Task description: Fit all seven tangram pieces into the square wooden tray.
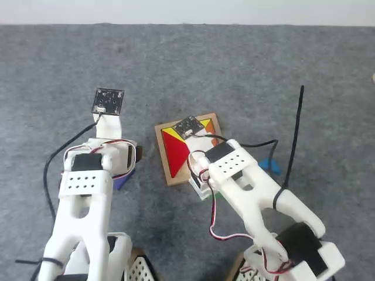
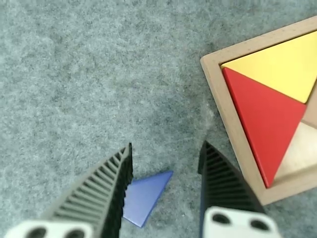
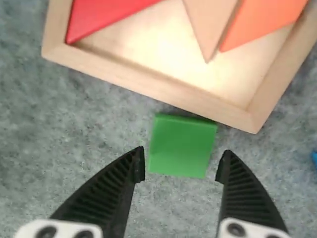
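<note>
Partly between right fingers (image 3: 118, 191), green square (image 3: 182, 145)

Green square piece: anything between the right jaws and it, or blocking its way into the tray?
Nothing visible between the open right jaws and the green square piece. Only the square wooden tray's raised rim separates it from the bare tray floor.

The counter (image 1: 234, 64) is covered from left to right in a grey, felt-like mat with a rough, mottled nap. Along its far edge runs a pale, plain wall (image 1: 187, 10), meeting the grey in a straight line. The light is soft and even, and the shadows on the mat are faint.
</note>
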Controlling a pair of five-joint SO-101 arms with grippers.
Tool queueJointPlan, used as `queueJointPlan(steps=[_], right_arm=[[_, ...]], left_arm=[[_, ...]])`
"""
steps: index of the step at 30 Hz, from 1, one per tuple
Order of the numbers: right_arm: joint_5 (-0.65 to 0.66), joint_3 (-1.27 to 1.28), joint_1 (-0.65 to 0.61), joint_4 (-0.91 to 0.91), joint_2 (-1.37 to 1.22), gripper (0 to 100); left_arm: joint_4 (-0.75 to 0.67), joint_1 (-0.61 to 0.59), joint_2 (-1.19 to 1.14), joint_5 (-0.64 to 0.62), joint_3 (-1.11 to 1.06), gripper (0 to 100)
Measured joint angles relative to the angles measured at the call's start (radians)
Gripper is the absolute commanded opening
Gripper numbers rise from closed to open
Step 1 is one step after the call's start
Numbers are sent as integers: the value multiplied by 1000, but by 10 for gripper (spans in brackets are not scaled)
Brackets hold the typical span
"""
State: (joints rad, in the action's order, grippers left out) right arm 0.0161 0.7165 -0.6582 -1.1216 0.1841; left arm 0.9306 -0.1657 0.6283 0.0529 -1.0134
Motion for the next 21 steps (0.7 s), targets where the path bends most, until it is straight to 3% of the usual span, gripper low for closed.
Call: queueJointPlan(steps=[17,21], right_arm=[[-8,144,0,160,-5,240],[-8,146,-2,170,-40,139]], left_arm=[[0,0,0,0,0,217],[0,0,0,0,0,217]])
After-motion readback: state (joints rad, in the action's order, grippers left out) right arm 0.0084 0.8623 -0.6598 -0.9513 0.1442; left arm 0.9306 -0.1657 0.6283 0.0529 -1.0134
